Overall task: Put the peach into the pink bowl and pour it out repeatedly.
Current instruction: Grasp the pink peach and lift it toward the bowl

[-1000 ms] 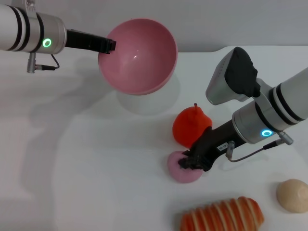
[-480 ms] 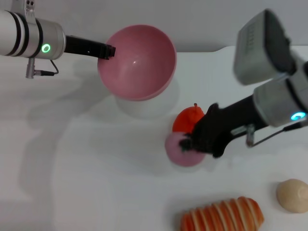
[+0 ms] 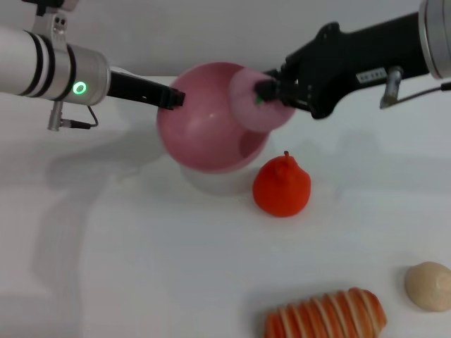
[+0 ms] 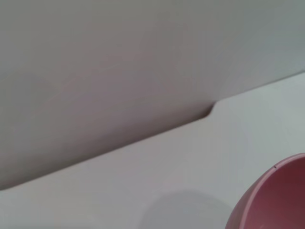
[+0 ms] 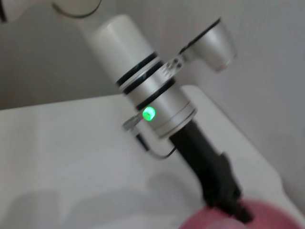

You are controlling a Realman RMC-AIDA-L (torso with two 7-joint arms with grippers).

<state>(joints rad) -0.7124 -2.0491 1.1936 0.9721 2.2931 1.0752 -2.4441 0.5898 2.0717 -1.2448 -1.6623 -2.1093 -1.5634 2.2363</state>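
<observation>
A robotics lab test bench: a plain white table (image 3: 127,267) against a bare grey wall (image 4: 119,57), with no household furnishings. Toy props lie on the table: an orange-red pear-shaped fruit (image 3: 282,186), a striped bread loaf (image 3: 325,315), and a beige ball (image 3: 428,285).

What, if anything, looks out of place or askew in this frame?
Nothing stands out. The left gripper holds the pink bowl by its rim, lifted and tilted, while the right gripper holds the peach over its far rim. Nothing looks spilled or damaged on the table.
</observation>
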